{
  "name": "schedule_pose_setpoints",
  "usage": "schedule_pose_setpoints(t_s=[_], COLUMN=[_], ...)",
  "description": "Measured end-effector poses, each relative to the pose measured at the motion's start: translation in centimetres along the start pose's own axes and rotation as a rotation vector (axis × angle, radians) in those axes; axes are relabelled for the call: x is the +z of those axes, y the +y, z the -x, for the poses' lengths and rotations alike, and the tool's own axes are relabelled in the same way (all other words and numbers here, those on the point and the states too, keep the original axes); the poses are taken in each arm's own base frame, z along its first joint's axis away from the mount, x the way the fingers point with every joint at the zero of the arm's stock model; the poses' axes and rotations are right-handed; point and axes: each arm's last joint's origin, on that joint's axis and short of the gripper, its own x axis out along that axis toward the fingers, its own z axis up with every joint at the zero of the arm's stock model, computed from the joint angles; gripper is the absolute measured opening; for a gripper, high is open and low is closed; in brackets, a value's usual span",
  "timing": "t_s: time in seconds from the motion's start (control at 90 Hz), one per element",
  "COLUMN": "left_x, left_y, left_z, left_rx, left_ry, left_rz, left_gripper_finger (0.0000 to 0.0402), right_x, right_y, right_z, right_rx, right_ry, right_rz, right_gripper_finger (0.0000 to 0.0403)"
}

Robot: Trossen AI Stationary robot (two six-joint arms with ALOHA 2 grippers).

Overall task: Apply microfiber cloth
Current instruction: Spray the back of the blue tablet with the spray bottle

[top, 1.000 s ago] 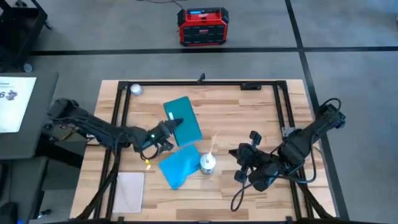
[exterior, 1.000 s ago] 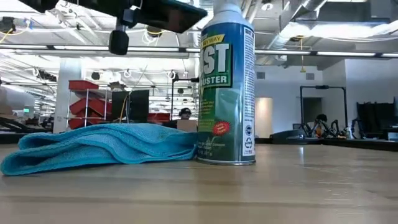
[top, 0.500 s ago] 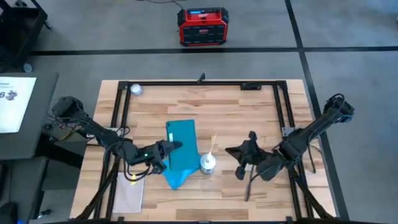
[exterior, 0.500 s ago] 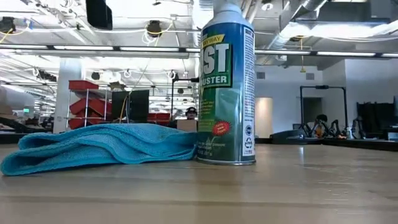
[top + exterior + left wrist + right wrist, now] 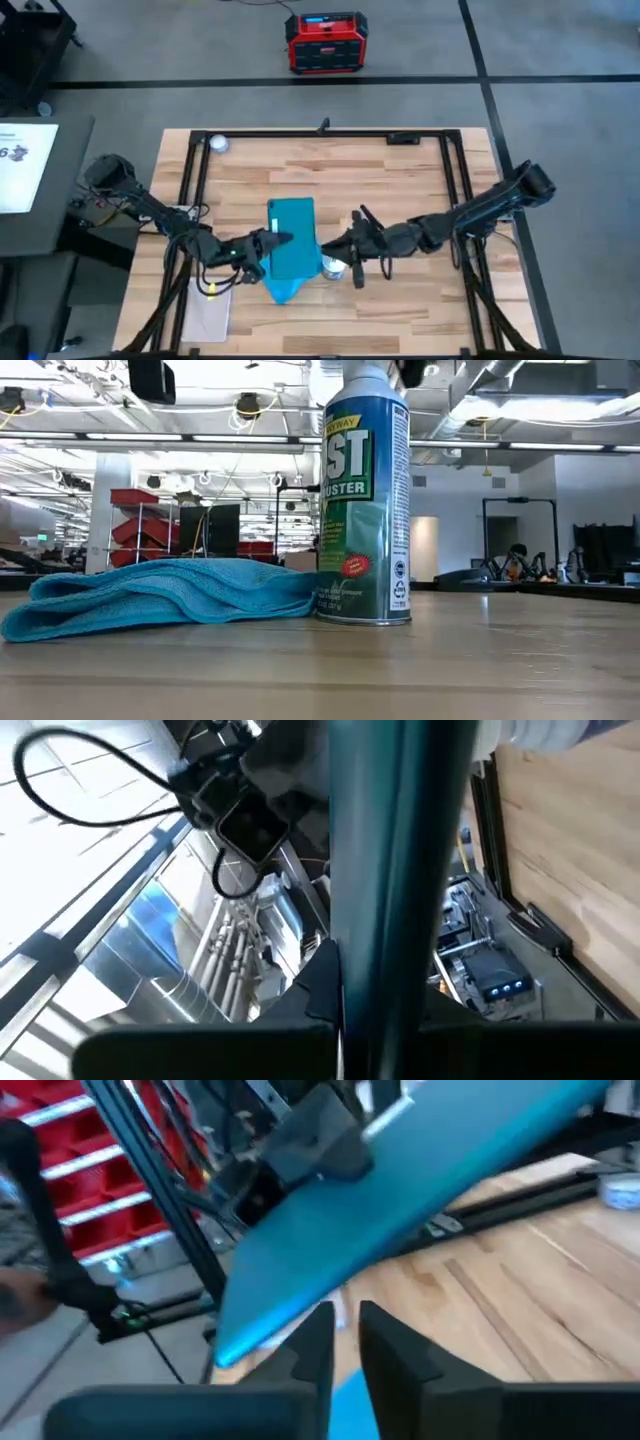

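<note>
My left gripper [image 5: 270, 241] holds a teal flat tablet [image 5: 291, 236] in the air, shut on it. The tablet hangs over the sky-blue microfiber cloth [image 5: 283, 290], which lies bunched and folded on the table [image 5: 160, 595]. A green spray can [image 5: 365, 500] stands upright just right of the cloth. My right gripper [image 5: 345, 1320] reaches in from the right. Its fingers are a narrow slit apart, with their tips at the tablet's right edge [image 5: 400, 1210]. I cannot tell whether they touch it. My left gripper pinches the tablet's left long edge [image 5: 273, 240] between its two fingers, coming in about level from the table's left. The left wrist view sees the tablet edge-on [image 5: 395, 920], running away from the fingers. The tablet is lifted clear, above the cloth.
A pale grey sheet [image 5: 207, 312] lies at the near left of the table. A small round thing [image 5: 218, 143] sits at the far left corner. Black frame rails [image 5: 190, 190] run along the table's sides. A red box [image 5: 326, 42] stands on the floor beyond the table.
My left gripper has carried the tablet toward the near edge, turning it square over the cloth. My right gripper has swung toward the table's left, its arm stretching out to the tablet's right edge. Cloth and can have stayed put.
</note>
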Motion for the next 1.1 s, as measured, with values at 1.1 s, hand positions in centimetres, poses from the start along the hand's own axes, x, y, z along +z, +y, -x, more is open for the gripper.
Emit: schedule_pose_setpoints(t_s=[1.1], left_x=[0.1], left_y=[-0.5], left_z=[0.0], left_rx=[-0.039], left_ry=[-0.002], left_rz=[-0.035], left_gripper_finger=[0.0], right_x=[-0.7], right_y=[-1.1], right_z=[-0.9], right_rx=[0.091], right_ry=[0.131], right_rz=[-0.372], right_gripper_finger=[0.0164])
